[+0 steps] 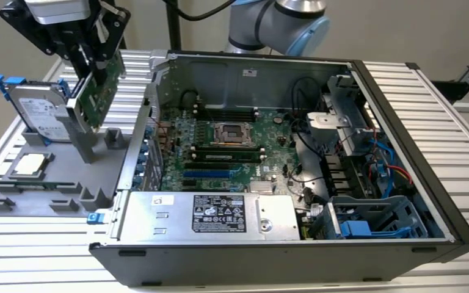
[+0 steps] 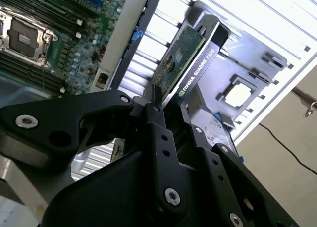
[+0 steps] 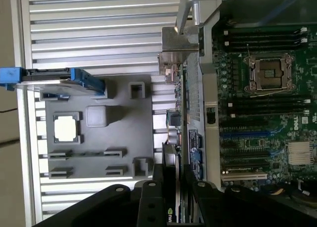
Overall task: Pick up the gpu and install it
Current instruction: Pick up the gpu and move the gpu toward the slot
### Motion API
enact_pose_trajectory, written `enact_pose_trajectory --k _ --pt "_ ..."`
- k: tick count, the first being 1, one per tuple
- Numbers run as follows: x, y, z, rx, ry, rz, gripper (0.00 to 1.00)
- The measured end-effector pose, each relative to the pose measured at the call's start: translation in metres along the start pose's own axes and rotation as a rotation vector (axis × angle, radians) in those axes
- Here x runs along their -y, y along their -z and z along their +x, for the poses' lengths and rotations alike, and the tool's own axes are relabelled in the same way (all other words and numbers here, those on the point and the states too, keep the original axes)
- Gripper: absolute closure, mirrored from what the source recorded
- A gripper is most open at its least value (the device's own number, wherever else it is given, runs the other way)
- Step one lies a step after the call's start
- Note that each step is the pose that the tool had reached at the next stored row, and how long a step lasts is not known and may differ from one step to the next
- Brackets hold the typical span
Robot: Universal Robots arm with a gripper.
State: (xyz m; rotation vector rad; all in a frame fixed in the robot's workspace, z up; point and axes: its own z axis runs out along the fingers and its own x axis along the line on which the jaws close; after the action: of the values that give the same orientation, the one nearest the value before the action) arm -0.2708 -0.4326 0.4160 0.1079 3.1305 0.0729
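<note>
gpu: a thin green card with a grey metal bracket at one end. It hangs tilted in the air just outside the open computer case, on the exterior view's left of the case's side wall.
Below it: a grey holder sits on the worktop beside the case. The exterior view does not show whether the card's lower end is clear of the holder's upright post.
Weight: judged light, an easy load for one arm.
Stiffness: probably rigid along its length, but thin enough to flex or crack if levered sideways.
Fragility: judged high, since small parts sit bare on its faces and the contact edge is unprotected.
Slip: the faces look smooth, so a loose hold could let it slide or swing.
Where to hold: across the two flat faces, near the edge opposite the contacts and clear of the bracket. That is about where it is held now.
gripper: clenched on the gpu, with a black finger on either face. In the second wrist view the card stands out beyond the fingers.
Opening: no wider than the card is thick.
Other contact: the gripper touches nothing else that can be seen.
Neighbours: a hard drive in a blue frame and a square chip sit in the holder, farther from the case than the card.
Motherboard: inside the case, and the card is not yet seated on it.
</note>
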Motion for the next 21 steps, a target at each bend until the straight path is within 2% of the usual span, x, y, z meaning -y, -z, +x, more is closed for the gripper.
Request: enact_pose_trajectory --k 21 --pt "-0.0019 -0.0003 -0.0274 0.0000 0.001 0.0000 1.00"
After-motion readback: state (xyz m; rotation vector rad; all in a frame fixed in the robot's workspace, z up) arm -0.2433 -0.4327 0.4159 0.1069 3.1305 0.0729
